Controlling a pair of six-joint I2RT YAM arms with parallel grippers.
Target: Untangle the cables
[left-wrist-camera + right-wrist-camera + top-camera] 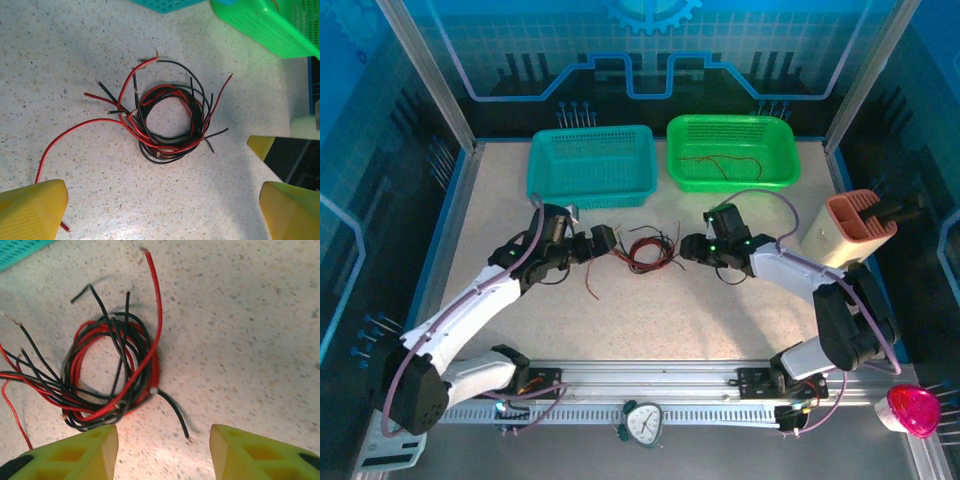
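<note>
Speckled table point(720, 300) carries the cables point(647, 252), a red-and-black tangled coil at its middle, near a teal basket point(590, 165) and a green basket point(730, 150). The left pincer point(610, 242) gapes wide just left of the coil. The right pincer point(686, 247), on the coil's other side, has its fingers parted and grips nothing.

The top external view hangs high on the near side of the cables point(646, 252), tilted down and facing away, far enough to take in the whole surface point(720, 320). The left wrist view sits low and close just left of the cables, looking across them toward the green basket point(260, 25), with the left gripper point(162, 205) at its bottom edge. The right wrist view looks steeply down from just right of the cables, closer still, above the right gripper point(165, 452). All three share the cables' coil.
</note>
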